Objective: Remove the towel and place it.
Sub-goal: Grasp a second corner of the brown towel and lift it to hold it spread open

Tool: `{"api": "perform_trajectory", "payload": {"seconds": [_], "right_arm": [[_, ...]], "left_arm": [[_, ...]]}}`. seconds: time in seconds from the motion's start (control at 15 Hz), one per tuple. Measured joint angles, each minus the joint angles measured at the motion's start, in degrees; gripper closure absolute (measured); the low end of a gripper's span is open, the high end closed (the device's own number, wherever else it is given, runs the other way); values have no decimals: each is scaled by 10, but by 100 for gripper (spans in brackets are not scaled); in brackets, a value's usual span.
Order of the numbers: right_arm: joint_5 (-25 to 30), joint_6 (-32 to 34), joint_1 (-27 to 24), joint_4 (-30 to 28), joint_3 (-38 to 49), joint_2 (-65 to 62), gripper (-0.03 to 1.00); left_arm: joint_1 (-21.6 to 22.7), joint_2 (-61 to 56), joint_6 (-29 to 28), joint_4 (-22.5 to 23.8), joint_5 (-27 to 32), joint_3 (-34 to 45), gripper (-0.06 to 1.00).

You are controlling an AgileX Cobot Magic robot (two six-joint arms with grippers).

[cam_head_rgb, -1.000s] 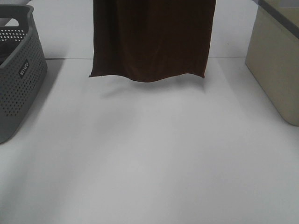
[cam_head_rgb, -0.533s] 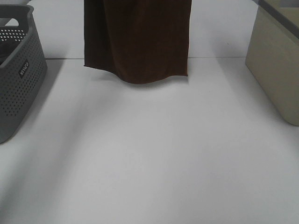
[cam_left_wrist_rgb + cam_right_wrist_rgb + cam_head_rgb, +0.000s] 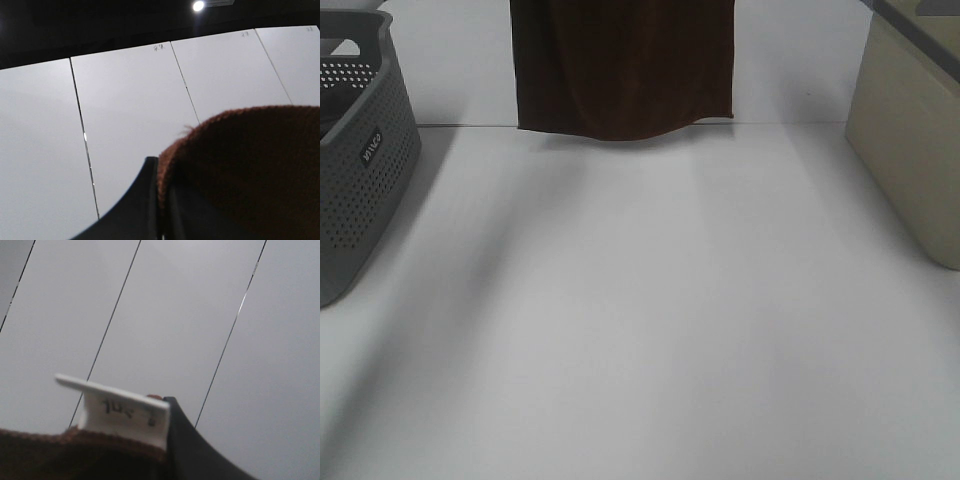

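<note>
Towel (image 3: 620, 65) first, from the high camera: it hangs as a flat dark brown sheet above the far edge of the worktop (image 3: 640, 330). Its lower hem is wavy and seems clear of the worktop, with a faint shadow under it. Its top runs out of the picture, so neither claw shows in this view. I judge it hangs spread because I hold it by two upper corners, which stops it bunching. A grey basket (image 3: 360, 150) with holes stands at the worktop's left edge and a beige bin (image 3: 910, 140) at its right edge. Both are well apart from the cloth, and the middle of the worktop is bare. I cannot tell from here which spot is meant for the placing.

In my left wrist view, the left claw (image 3: 161, 200) is clamped on the towel. The cloth's edge runs down between two dark fingers (image 3: 145, 205) and bulges up over them in a rounded fold. Beyond it are white panels (image 3: 125, 110) and a dark ceiling with a bright light.

In my right wrist view, the right claw (image 3: 172, 445) shows one dark finger pressed against the towel's hemmed corner. The white tag (image 3: 125, 415) stands up just beside that finger. The other finger is hidden, but with the corner held up there, I judge this claw closed on the cloth too.

The towel seems off its hanger but not yet placed. Lowering both claws evenly should lay it flat.
</note>
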Motion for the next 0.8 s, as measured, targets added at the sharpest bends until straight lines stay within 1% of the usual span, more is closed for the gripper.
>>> {"api": "perform_trajectory", "payload": {"seconds": [0.2, 0.6, 0.8], "right_arm": [[2, 0, -2, 9, -2, 10, 96], [34, 0, -2, 17, -2, 18, 96], [50, 0, -2, 17, -2, 19, 96]], "left_arm": [[0, 23, -13, 0, 21, -2, 94], [9, 22, -24, 5, 29, -2, 94], [11, 22, -26, 21, 49, -2, 94]]}}
